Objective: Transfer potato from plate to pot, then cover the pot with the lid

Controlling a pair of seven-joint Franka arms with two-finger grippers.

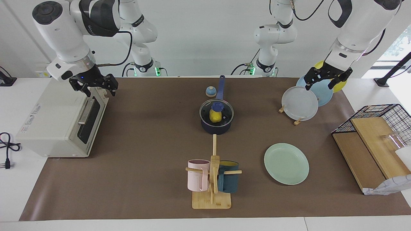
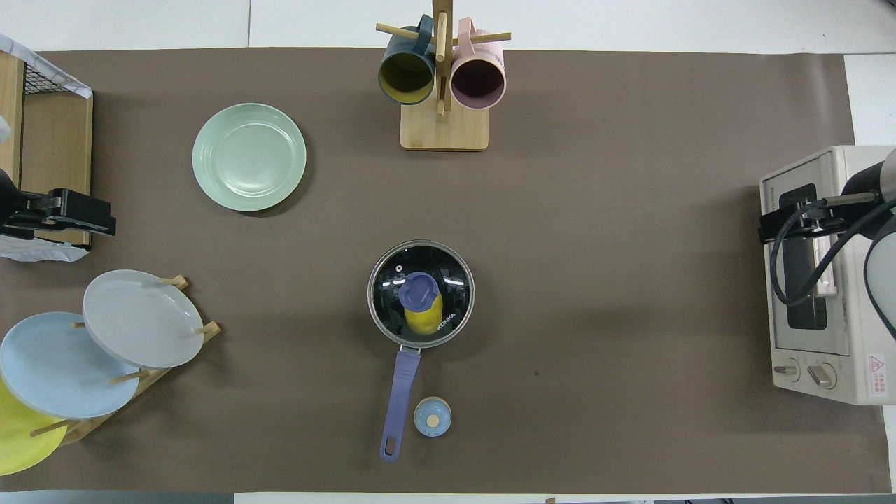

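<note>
The dark navy pot (image 1: 215, 127) stands mid-table, its long blue handle (image 2: 400, 392) pointing toward the robots. The glass lid (image 1: 225, 113) (image 2: 389, 280) with its blue knob lies on the pot. The yellow potato (image 1: 215, 117) (image 2: 423, 320) shows through the lid, inside the pot. The mint-green plate (image 1: 286, 163) (image 2: 248, 157) lies bare, farther from the robots, toward the left arm's end. My right gripper (image 1: 99, 89) (image 2: 766, 231) hangs open and holding nothing over the toaster oven. My left gripper (image 1: 318, 85) (image 2: 105, 218) hangs open, also holding nothing, beside the plate rack.
A toaster oven (image 1: 61, 118) sits at the right arm's end. A rack of plates (image 1: 300, 103) and a wire basket with wooden boards (image 1: 375, 134) are at the left arm's end. A mug tree (image 1: 212, 173) stands beside the mint-green plate. A small bell (image 1: 210, 91) sits by the pot handle.
</note>
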